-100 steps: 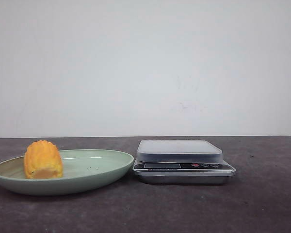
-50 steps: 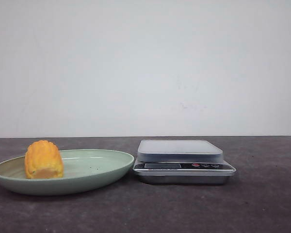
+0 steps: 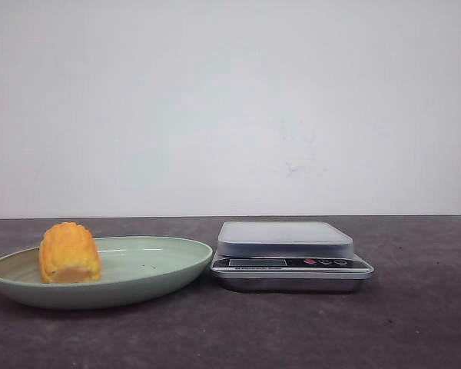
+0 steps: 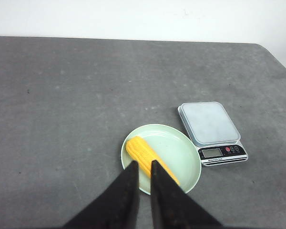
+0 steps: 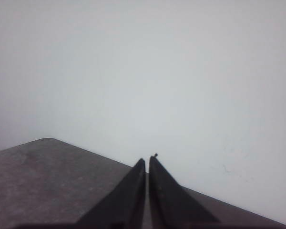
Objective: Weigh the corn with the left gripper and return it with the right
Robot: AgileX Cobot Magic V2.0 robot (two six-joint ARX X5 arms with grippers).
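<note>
Corn (image 4: 150, 160) lies on its side in the green plate (image 4: 183, 143), scale (image 4: 209, 123) just beside. My left gripper (image 4: 143, 164) hangs above it, fingers nearly together, holding nothing; right gripper (image 5: 147, 161) likewise, well off, facing the wall. Risk — if the fingers don't spread before descent, they'll strike the rounded cob and roll it off the shallow rim.

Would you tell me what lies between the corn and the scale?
Only the plate's bare green surface and rim lie between the corn and the scale; the left wrist view shows it best.
</note>
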